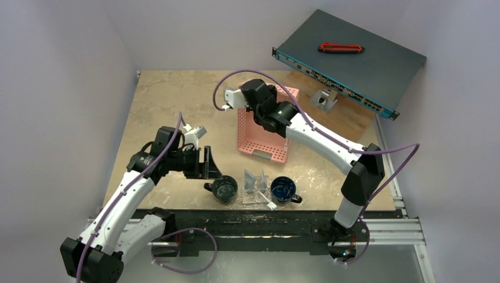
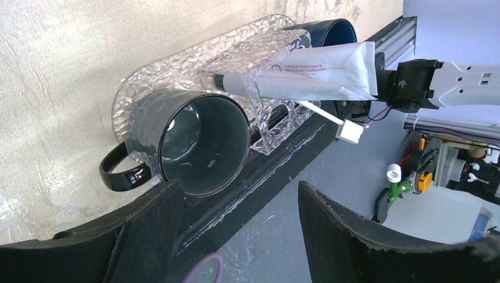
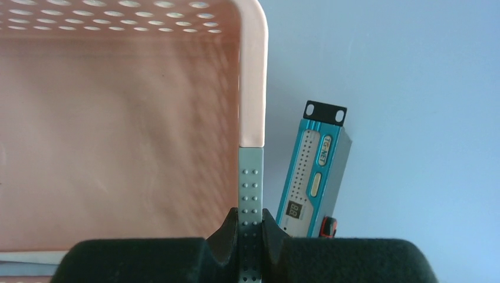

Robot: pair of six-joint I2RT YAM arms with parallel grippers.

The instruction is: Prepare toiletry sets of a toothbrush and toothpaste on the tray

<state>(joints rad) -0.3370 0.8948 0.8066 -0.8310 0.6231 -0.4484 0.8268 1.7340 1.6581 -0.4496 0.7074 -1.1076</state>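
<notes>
Tray (image 2: 154,72): clear plastic with a pebbled, hammered texture and rounded corners, set at the near edge of the counter (image 2: 59,88), a marbled beige slab. Two glossy mugs are carried on it, a dark grey mug (image 2: 203,144) and a navy mug (image 2: 330,29), judged to serve as one holder per set. Toothpaste (image 2: 318,68): a soft white tube with a flat crimped tail and red print, stood upright in a clear holder between the mugs. White toothbrush (image 2: 349,132): a thin rigid plastic stem leaning in the clear holder beside the tube, its square head projecting past the counter edge; one set is thus judged delivered but not stood in a mug. Left tool (image 2: 240,200): black fingers spread wide with nothing between them, held just beside the dark grey mug, judged to be waiting to receive or steady an item. Right tool (image 3: 250,227): pressed together on a slim grey-blue strip with raised grip dots, judged to be the handle grip of the pink basket. It is part of the rim of the pink basket (image 3: 252,71), a smooth plastic bin with perforated sides, judged to be the stock bin, well apart from the tray. A teal-fronted rack unit (image 3: 315,177) stands behind.
</notes>
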